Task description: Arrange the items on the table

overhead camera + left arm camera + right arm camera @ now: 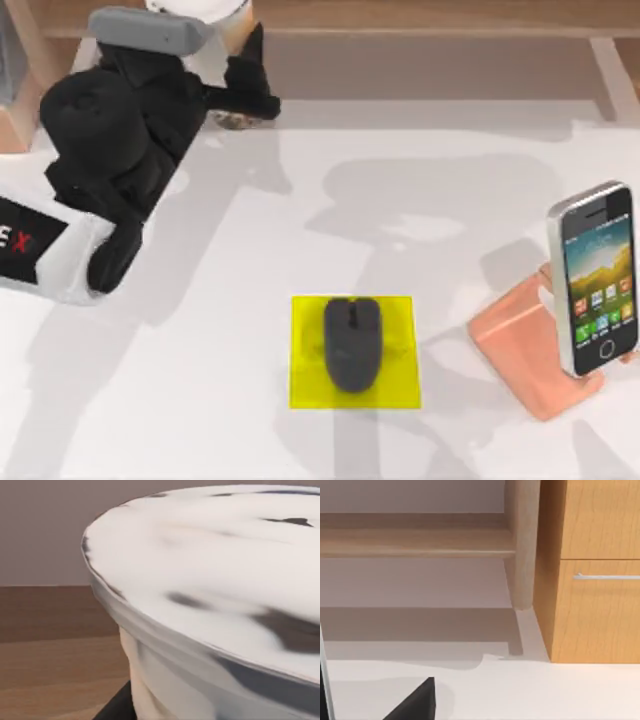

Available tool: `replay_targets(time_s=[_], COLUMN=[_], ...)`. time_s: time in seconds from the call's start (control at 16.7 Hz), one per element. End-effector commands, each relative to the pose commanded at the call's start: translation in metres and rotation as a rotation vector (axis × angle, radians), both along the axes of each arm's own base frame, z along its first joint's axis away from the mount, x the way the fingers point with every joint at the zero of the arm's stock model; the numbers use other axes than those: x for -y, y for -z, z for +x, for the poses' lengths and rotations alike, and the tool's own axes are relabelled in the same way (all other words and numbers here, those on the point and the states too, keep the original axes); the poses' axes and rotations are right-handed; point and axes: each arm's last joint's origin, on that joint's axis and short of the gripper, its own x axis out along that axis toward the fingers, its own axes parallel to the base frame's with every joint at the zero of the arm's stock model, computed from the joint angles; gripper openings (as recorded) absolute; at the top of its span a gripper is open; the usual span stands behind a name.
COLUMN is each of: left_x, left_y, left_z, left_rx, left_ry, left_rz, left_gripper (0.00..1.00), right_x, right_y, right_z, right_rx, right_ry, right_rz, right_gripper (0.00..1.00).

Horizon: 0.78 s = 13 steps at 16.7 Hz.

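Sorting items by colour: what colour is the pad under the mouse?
Bright yellow pad, under the dark grey mouse; the top view shows it best.

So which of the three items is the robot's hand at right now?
The cup, at the table's far left under the left hand; mouse and phone sit apart.

White table: yellow pad centre, copper stand right.
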Motion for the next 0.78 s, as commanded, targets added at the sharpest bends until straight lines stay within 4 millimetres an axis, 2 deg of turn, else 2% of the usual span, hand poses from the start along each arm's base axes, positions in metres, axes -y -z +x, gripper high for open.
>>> replay_targets(time_s=[0.24,0.42,0.6,0.78], left_x=[0.052,0.080,0.096,0.101], left_y=[-0.034,-0.057,-0.075,-0.084], left_z=[0.011,0.027,0.048,0.070], left_rx=[-0.014,-0.039,-0.070,-0.105], left_ry=[0.067,0.037,-0.047,-0.155], left_rz=[-0.024,-0.023,-0.001,0.038], left_gripper=[0.00,0.00,0.00,0.00], right_x=[0.000,0.000,0.000,0.000], right_y=[0.000,0.000,0.000,0.000], right_z=[0.000,0.000,0.000,0.000], right_rx=[0.000,0.000,0.000,0.000], right_ry=[0.000,0.000,0.000,0.000], right_rz=[0.000,0.000,0.000,0.000], right_gripper=[1.00,1.00,1.00,1.00])
